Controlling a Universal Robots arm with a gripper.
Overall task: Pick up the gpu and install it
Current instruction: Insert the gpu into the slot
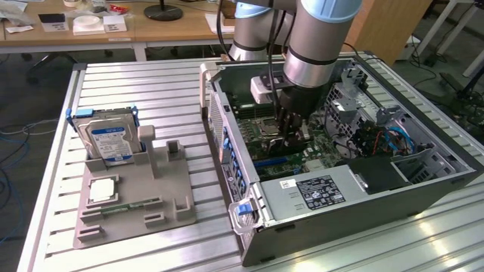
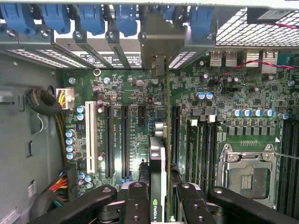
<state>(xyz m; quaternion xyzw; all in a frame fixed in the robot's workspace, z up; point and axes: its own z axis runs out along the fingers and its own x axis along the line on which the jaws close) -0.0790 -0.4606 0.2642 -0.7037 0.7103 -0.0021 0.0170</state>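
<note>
My gripper [image 1: 289, 136] was down inside the open computer case [image 1: 363, 198], which lay on its side on the slatted metal table [image 1: 136, 85], and my jaws were clamped on the gpu [image 2: 157, 161]. In the wrist view the card stood edge-on between my two black fingers [image 2: 135, 203], one against each face, with a green logo on the narrow edge turned towards the camera. It hung over the motherboard [image 2: 224, 93], in line with the long black expansion slots [image 2: 109, 140] and between them and the memory slots [image 2: 198, 149] next to the processor socket [image 2: 245, 175]. Its pale metal bracket [image 2: 156, 63] reached to the rear wall of the case, close by the row of blue latches [image 2: 91, 18]. Whether its lower edge had met a slot I could not tell, because the card itself hid that line. A white slot [image 2: 92, 140] and a bundle of coloured cables [image 2: 58, 184] lay beyond the black slots.

On the table, well apart from the case toward the exterior view's left, a grey fixture [image 1: 144, 209] held a hard drive [image 1: 110, 139] standing upright and a narrow green memory stick [image 1: 128, 207] lying in a groove
</note>
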